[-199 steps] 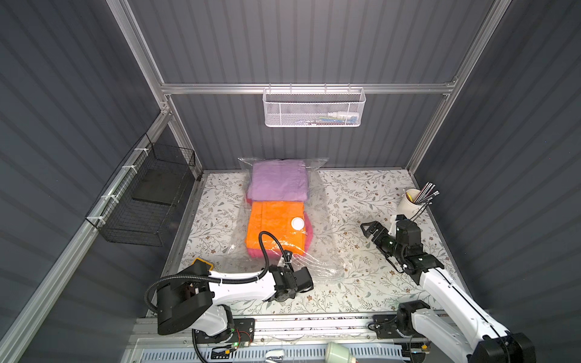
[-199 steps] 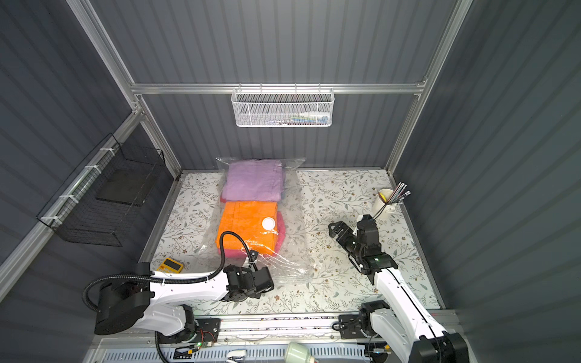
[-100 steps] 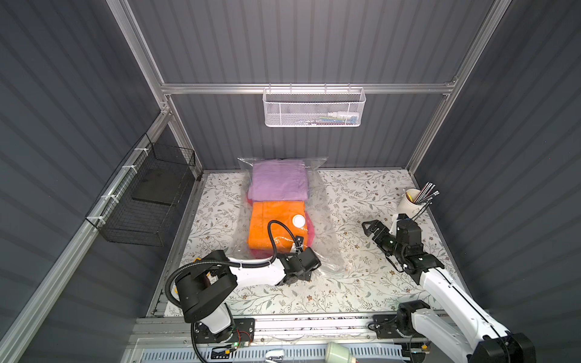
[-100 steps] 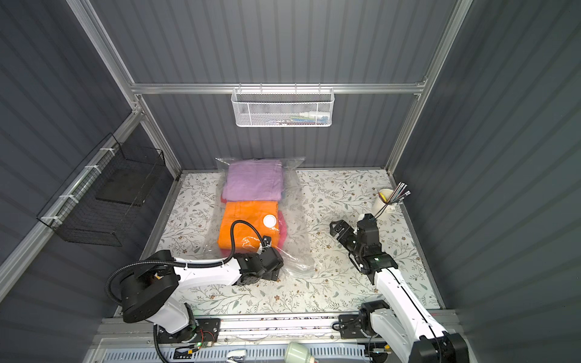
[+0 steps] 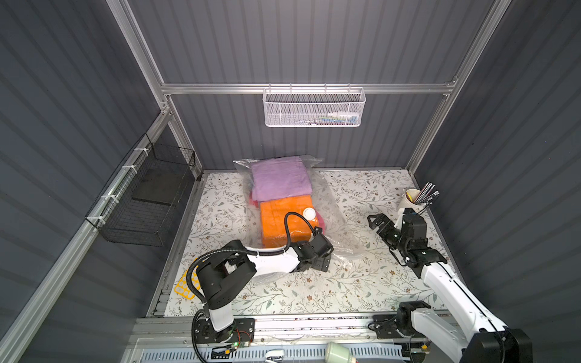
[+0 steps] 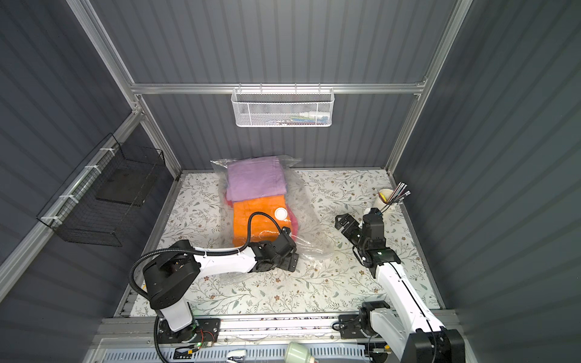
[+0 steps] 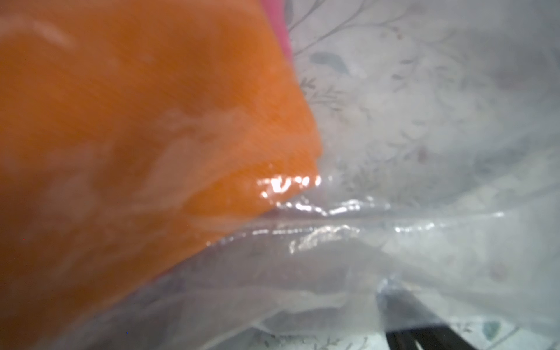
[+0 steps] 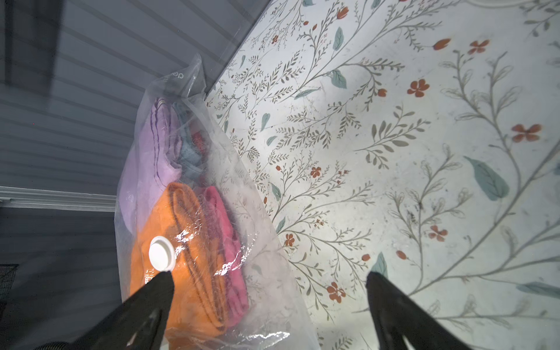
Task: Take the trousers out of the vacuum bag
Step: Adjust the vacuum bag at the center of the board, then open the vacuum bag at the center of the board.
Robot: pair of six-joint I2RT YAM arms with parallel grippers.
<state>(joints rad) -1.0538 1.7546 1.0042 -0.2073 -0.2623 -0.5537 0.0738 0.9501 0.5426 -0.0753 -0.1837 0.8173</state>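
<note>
Left gripper (image 5: 323, 262), near end of vacuum bag (image 5: 327, 201): jaws spread wide, empty. Right gripper (image 5: 379, 220), beside bag: same. Risk: pinching plastic only, dragging trousers (image 5: 283, 217) along.

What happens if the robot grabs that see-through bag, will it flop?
Probably floppy: the vacuum bag is thin, crinkled film. Its shiny glare suggests slippery. The folded trousers stacked inside would likely make it sag.

left arm (image 5: 273, 267) and right arm (image 5: 446, 283) are wearing white shells between bulky black joint housings. a ribbed black cable (image 5: 285, 226) is looping off the left wrist; the right gripper (image 8: 270, 274) is showing pointed matte black fingers (image 8: 142, 306).
</note>
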